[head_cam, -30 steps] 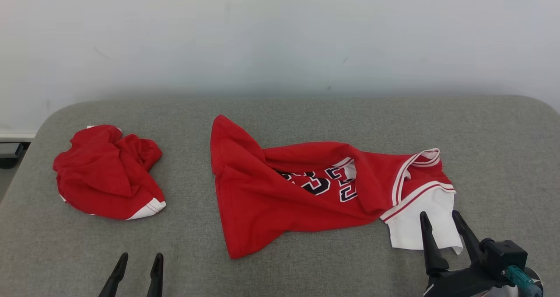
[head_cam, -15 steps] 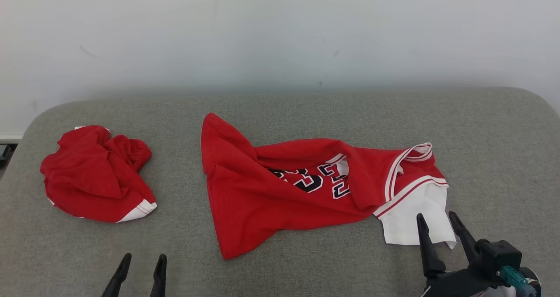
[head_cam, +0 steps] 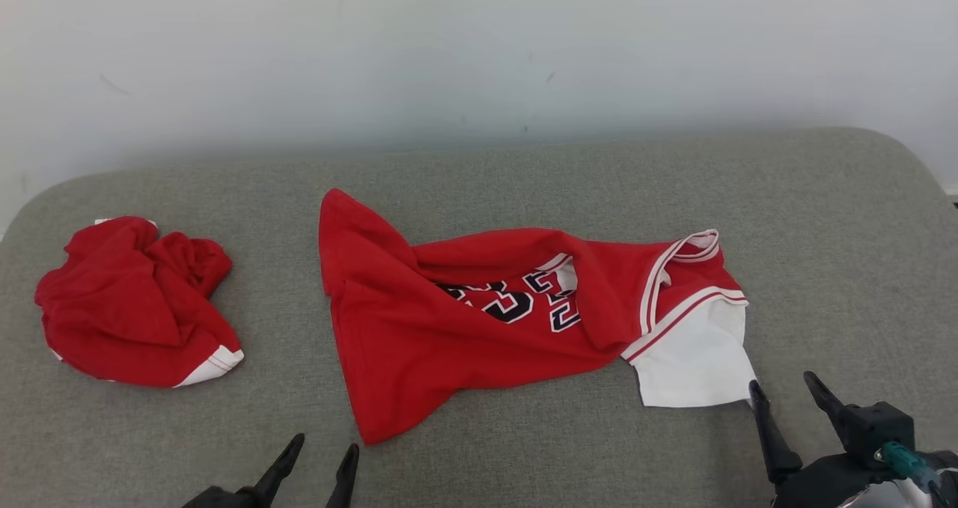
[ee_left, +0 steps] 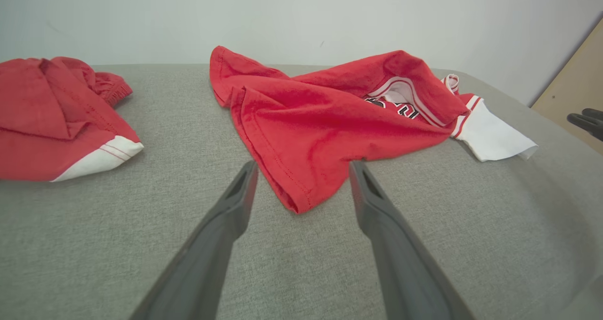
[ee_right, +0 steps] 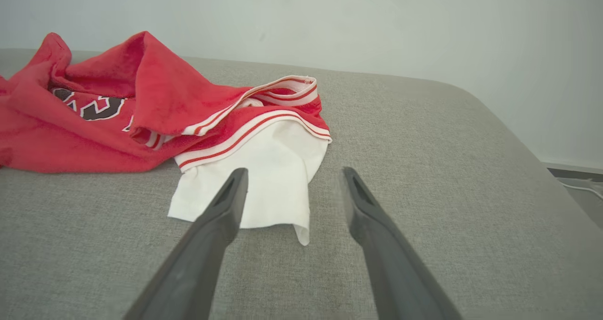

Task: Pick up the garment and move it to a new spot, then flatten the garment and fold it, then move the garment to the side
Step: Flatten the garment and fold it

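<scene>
Fingers (ee_left: pixel 226 225) of the left gripper (head_cam: pixel 326 442) were spread open and held nothing. They sat low over the grey counter (head_cam: pixel 524 179), just in front of the near red corner of the garment (head_cam: pixel 464 328). In the left wrist view that corner lay between the finger tips, so I think the arm was lined up to pinch it. The right gripper (head_cam: pixel 782 380) was open and empty too. It pointed at the white flap (head_cam: pixel 692 369) of the garment, just short of its edge. Both arms reached forward, low and nearly flat. The garment lay bunched and twisted, not yet flat. Another red heap (head_cam: pixel 127 306) sat well to the garment's left. Behind the garment was a pale wall (head_cam: pixel 449 44).
</scene>
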Robot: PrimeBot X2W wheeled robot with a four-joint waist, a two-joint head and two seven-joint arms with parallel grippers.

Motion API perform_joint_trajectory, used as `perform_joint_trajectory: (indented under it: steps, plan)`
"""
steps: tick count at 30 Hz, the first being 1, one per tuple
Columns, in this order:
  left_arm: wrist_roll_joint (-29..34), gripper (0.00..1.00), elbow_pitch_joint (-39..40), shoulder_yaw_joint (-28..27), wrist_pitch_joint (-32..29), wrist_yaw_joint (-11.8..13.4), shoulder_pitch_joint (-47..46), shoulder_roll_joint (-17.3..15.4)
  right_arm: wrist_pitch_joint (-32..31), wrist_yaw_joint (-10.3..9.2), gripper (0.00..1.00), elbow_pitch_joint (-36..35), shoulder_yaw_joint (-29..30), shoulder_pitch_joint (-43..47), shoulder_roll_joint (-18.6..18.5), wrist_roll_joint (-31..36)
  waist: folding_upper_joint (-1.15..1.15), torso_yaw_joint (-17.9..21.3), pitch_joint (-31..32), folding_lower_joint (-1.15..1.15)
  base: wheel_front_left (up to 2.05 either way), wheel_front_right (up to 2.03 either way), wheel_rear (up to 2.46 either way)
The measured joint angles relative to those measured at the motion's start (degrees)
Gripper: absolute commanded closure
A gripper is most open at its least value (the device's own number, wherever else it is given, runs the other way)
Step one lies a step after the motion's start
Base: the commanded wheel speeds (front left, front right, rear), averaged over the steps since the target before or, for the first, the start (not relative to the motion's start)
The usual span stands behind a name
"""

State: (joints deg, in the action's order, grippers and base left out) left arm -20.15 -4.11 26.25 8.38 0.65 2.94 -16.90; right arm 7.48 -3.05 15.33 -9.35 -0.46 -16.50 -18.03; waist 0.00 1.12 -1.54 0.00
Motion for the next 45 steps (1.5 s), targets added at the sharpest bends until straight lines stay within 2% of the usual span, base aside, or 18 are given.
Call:
perform_joint_trajectory:
  steps: [5, 20, 31, 45]
  plan:
    - [-0.04, 0.0, -5.69, 1.3, -2.2, -0.75, -4.17, 2.23, -1.31, -0.49, 0.0, 1.72, 1.44, -0.16, 0.24, -1.53, 0.0, 1.16, -1.03, 0.0, 0.0, 0.0, 0.0]
    - [0.11, 0.0, -15.6, 2.09, -4.82, -2.46, -11.23, 3.63, -4.01, -1.05, 0.0, 4.97, -0.16, -5.08, 1.18, -0.91, 0.0, 3.55, -5.99, 0.0, 0.0, 0.0, 0.0]
    - [0.31, 0.0, -20.68, 2.12, -4.75, -2.82, -15.62, 4.57, -4.52, -1.49, 0.0, 7.1, -0.92, -8.43, 1.92, 0.07, 0.0, 3.56, -9.82, 0.01, 0.0, 0.0, 0.0]
    - [0.3, 0.0, -24.29, 2.49, -2.34, -3.79, -16.53, 5.93, -4.53, -1.2, 0.0, 10.37, -1.32, -9.73, 3.49, -0.07, 0.0, 1.77, -9.61, 0.0, 0.0, 0.0, 0.0]
